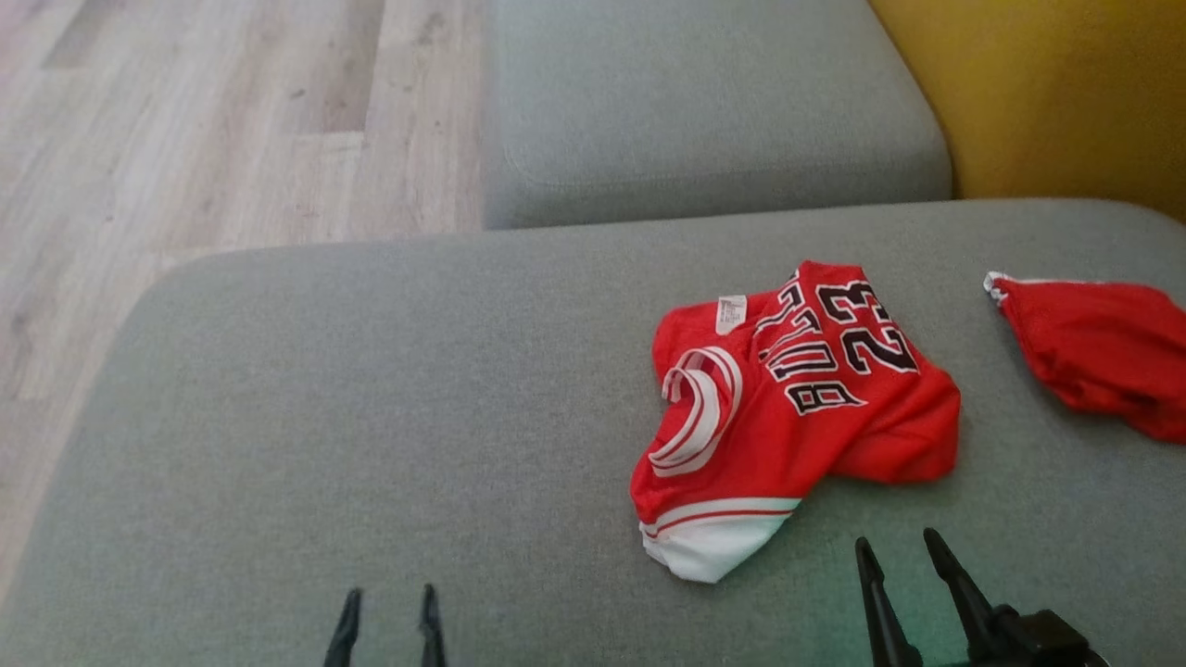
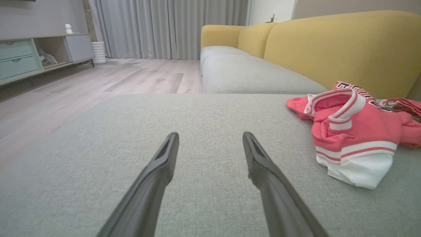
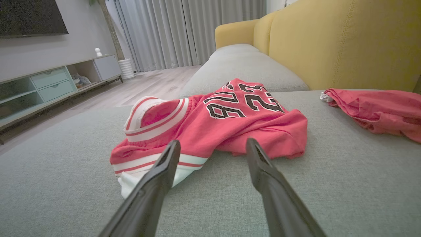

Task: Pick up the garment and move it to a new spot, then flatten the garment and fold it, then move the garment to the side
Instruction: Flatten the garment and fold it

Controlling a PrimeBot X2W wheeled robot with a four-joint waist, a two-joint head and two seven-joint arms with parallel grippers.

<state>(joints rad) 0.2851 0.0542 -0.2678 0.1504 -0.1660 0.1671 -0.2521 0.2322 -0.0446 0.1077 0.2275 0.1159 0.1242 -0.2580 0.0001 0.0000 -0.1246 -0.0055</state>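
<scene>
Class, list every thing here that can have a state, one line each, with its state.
Red fabric basketball jersey numbered 23: crumpled, unfolded, lying on the grey fabric cushion, unheld.
Second red cloth garment: bunched, lying apart at the jersey's right.
Left claw: open, empty.
Right claw: open, empty, just short of the jersey.

A broad grey woven-fabric seat cushion lies in front, with a second grey cushion beyond it, both against a mustard-yellow padded backrest. A crumpled red cloth with a white edge lies near the backrest. Pale wood-plank flooring runs to grey pleated curtains and a low cabinet with mint-green drawers.
</scene>
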